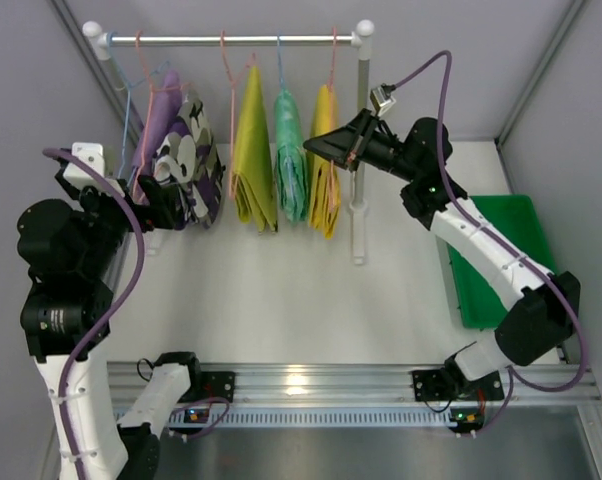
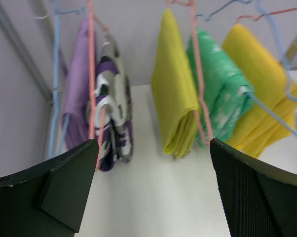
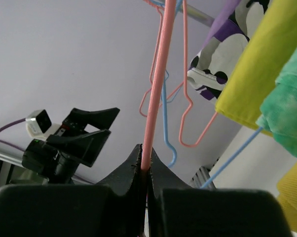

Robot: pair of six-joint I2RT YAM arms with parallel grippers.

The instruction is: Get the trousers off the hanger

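Observation:
Three trousers hang folded on hangers from the rail [image 1: 231,40]: olive-yellow [image 1: 253,150], mint green [image 1: 290,155] and bright yellow [image 1: 326,170]. The left wrist view shows them too: olive-yellow [image 2: 173,94], mint green [image 2: 220,94], bright yellow [image 2: 257,74]. My right gripper [image 1: 316,148] is beside the bright yellow pair. It is shut on a pink hanger wire [image 3: 156,89] that runs up from between its jaws [image 3: 144,158]. My left gripper [image 1: 166,195] is open and empty, low beside the camouflage garment [image 1: 191,165], its fingers wide apart [image 2: 153,143].
A lilac garment [image 1: 159,125] hangs at the rail's left end on a blue hanger. The rack's right post [image 1: 361,150] stands just behind my right wrist. A green bin [image 1: 501,260] sits at the right. Grey walls close in on both sides.

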